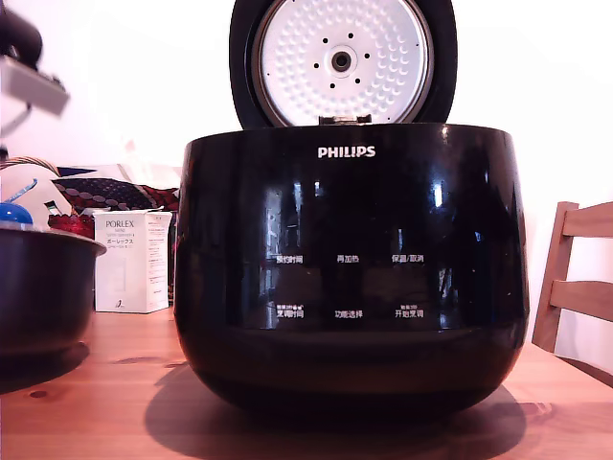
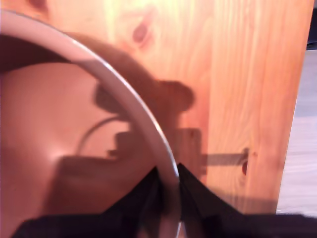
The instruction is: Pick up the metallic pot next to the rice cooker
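The gripper sits narrow astride the metallic pot's thin flared rim, seemingly pinching it; stiff, smooth metal, probably slippery, so the lip's the only handhold.

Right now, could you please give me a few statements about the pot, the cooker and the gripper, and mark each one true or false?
1. The rice cooker has its lid up, showing the white dimpled plate. True.
2. The metallic pot sits inside the cooker. False: it stands on the wooden table at the exterior view's left, beside the cooker.
3. In the wrist view, the gripper straddles the pot's pale rim, one finger inside and one outside. True.
4. The pot hangs clear above the table. False: in the exterior view its base rests on the wood.
5. A white PORLEX box stands behind, between pot and cooker. True.
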